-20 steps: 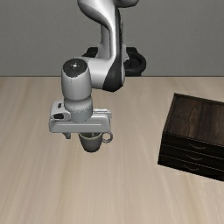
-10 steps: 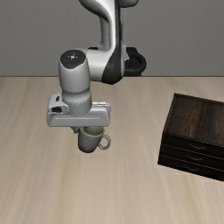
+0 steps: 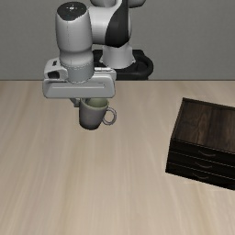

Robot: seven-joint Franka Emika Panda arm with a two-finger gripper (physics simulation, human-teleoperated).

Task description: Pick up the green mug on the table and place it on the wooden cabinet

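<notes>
Down in front, bare pale wood: the tabletop (image 3: 55,188) runs wide across the foreground. Over at the exterior view's right sits the wooden cabinet (image 3: 207,138), dark brown, squat, with drawer lines showing across its front face and a flat top. It stands well apart from the action.

Further in, here is the green mug (image 3: 90,115). It hangs upright directly under the gripper (image 3: 84,99), its handle (image 3: 110,117) sticking out toward the cabinet's side. The gripper points straight down and is pinching the mug at the rim. Just where each finger bites is hard to make out, since the broad grey hand covers most of them from this angle, but the mug appears to be up off the tabletop, carried by that hold alone. It sits toward the exterior view's left of the cabinet, not over it.

Above the gripper, the white and grey arm (image 3: 78,32) rises steeply out of the top edge. Behind it stands the dark robot base (image 3: 139,66) at the far edge of the tabletop, and a plain grey wall (image 3: 202,37) closes the scene.
</notes>
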